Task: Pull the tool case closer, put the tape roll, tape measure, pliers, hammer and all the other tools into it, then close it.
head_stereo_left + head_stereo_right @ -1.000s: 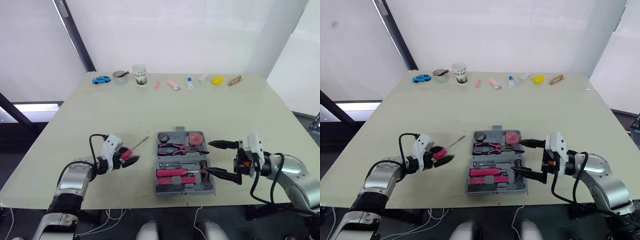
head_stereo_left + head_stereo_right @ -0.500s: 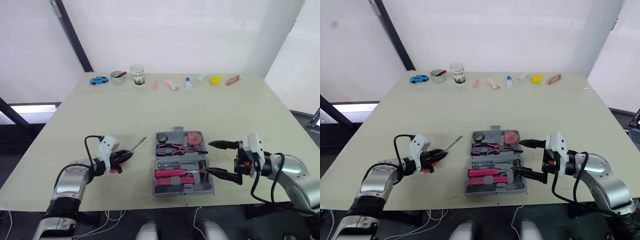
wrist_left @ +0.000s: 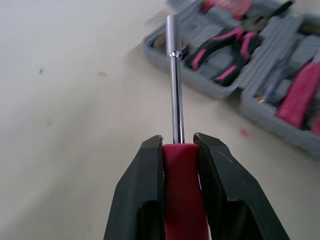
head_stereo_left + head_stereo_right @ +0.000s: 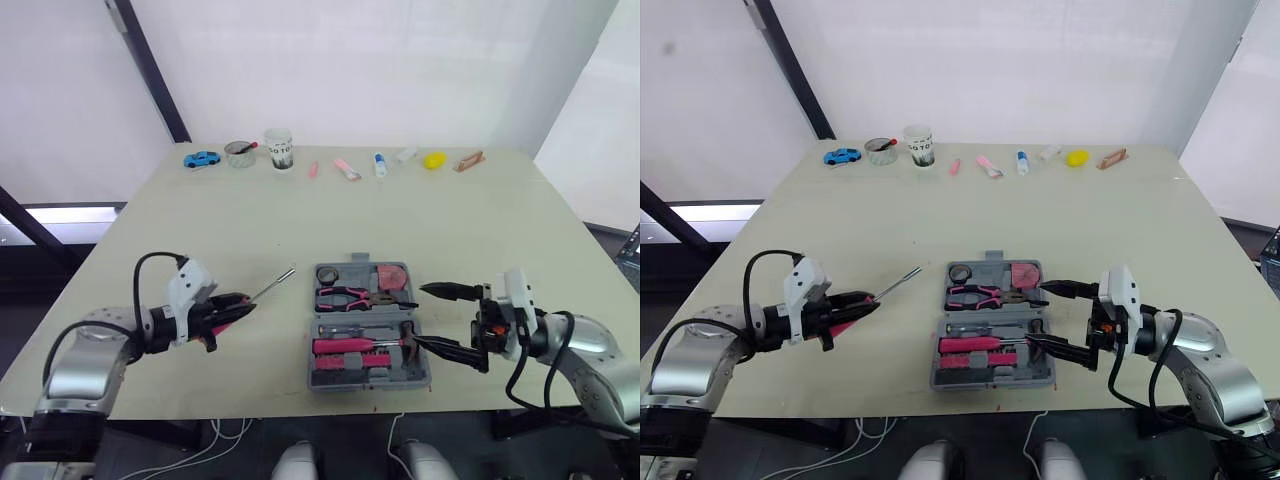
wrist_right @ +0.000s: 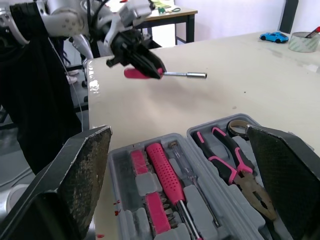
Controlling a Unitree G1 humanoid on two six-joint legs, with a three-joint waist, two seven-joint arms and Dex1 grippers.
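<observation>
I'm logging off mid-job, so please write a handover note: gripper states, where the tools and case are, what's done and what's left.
Left gripper: shut on the red-handled steel nut driver, lifted off the cream table, left of the open grey plastic tool case.
Right gripper: open, empty, at the case's right edge.
The case sits near the front table edge; pink-handled pliers and other tools lie in its slots.
Done: case near, most tools in.
Left: place the nut driver, close the case.
</observation>
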